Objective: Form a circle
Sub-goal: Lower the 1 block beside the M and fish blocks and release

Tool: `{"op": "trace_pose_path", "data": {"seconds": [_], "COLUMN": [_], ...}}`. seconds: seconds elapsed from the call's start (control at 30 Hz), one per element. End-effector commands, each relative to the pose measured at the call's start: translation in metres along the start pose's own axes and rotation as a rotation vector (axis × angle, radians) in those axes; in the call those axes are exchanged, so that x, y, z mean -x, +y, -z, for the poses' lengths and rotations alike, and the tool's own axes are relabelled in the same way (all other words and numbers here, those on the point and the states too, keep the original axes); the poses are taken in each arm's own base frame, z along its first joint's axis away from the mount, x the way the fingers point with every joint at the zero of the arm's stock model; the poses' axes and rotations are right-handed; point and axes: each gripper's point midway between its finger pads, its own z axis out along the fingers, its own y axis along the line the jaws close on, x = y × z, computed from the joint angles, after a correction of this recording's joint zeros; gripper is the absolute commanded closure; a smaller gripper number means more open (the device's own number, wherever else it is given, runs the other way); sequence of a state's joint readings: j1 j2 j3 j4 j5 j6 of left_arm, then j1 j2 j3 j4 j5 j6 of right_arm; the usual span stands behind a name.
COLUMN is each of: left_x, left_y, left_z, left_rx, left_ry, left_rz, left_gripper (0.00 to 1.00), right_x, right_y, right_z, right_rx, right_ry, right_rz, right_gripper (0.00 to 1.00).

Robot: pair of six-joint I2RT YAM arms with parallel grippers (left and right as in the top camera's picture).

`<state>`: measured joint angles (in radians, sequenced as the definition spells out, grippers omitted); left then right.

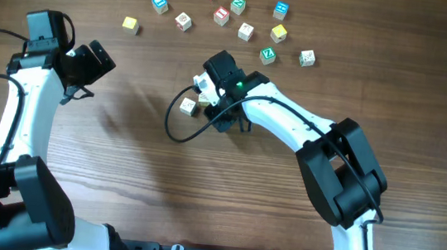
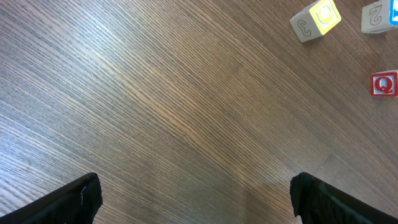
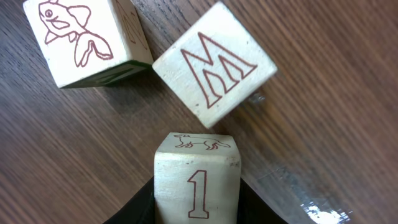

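- The three pale cream cubes (image 1: 188, 106) sit grouped near the middle of the worktop (image 1: 120, 156), under the right arm's tip; they do not yet close a ring.
- In the right wrist view, the cube marked 1 (image 3: 196, 183), with a small animal outline on its upper face, stands upright between the two dark fingers.
- The right end effector (image 3: 196, 208) is closed on that cube, one finger against each side.
- The M cube (image 3: 214, 62) lies just beyond it, turned diagonally, its lower corner just beside the gripped cube's top edge; contact cannot be confirmed.
- The fish cube (image 3: 81, 40) lies to the left of the M cube, meeting it at a corner.
- The green Z cube (image 1: 268, 55) sits well apart from the group, among the scattered cubes (image 1: 221, 15) along the far side.
- The left end effector (image 2: 196, 202) is spread wide over bare wood, nothing between its fingers.
- The left wrist view shows a yellow-faced cube (image 2: 316, 20) and a red Q cube (image 2: 384, 84) at its right margin.
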<state>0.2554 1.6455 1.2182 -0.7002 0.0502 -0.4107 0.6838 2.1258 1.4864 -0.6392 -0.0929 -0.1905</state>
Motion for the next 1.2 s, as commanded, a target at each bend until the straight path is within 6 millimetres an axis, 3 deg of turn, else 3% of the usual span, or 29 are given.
{"op": "trace_pose_path", "data": {"seconds": [0.0, 0.53, 0.7, 1.03, 1.17], "left_x": [-0.002, -0.002, -0.002, -0.002, -0.002], "left_y": [0.002, 0.002, 0.002, 0.002, 0.002], "left_z": [-0.002, -0.002, -0.002, -0.002, -0.002], "left_rx": [0.004, 0.004, 0.004, 0.004, 0.004], "left_ry": [0.008, 0.007, 0.007, 0.007, 0.007], "left_rz": [0.019, 0.019, 0.019, 0.019, 0.019], "left_gripper": [0.0, 0.0, 0.0, 0.0, 0.0], "right_x": [0.003, -0.007, -0.001, 0.001, 0.015], "right_y": [-0.011, -0.011, -0.013, -0.013, -0.011], "right_z": [-0.002, -0.002, -0.002, -0.002, 0.004], "right_rx": [-0.052, -0.054, -0.06, -0.061, -0.048], "right_ry": [0.0, 0.041, 0.016, 0.009, -0.037], "right_rz": [0.066, 0.062, 0.063, 0.063, 0.063], "right_gripper": [0.65, 0.65, 0.65, 0.51, 0.46]}}
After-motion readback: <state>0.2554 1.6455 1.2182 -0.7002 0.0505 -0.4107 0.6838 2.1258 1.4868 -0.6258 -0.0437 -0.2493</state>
